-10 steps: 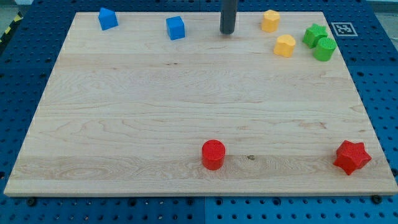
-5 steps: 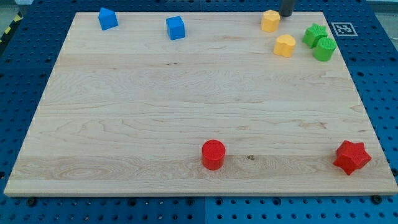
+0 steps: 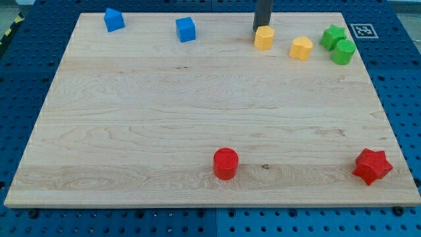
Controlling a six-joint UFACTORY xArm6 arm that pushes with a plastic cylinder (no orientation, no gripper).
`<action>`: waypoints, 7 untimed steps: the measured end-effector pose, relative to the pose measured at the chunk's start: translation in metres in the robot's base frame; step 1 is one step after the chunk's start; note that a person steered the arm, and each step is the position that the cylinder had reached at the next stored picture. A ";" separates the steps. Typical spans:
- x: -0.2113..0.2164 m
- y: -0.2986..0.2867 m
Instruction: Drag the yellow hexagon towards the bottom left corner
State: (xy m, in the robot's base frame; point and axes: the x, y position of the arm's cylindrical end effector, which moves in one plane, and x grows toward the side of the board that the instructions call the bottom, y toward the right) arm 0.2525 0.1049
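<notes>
Just above the yellow hexagon (image 3: 264, 37), my tip (image 3: 262, 29) touches its far edge, pushing under way. Next: steady shove past the red cylinder (image 3: 225, 163); no claw fitted.

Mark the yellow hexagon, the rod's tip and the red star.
yellow hexagon (image 3: 264, 37), camera view, centre of the block.
my tip (image 3: 261, 29), camera view, rod's very end, at the hexagon's upper edge.
red star (image 3: 372, 165), camera view, centre.
</notes>
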 end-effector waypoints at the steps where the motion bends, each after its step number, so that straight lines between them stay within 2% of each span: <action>1: -0.001 0.024; 2: 0.011 0.039; 4: 0.019 -0.002; 7: 0.101 -0.064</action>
State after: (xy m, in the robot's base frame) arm 0.3538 0.0404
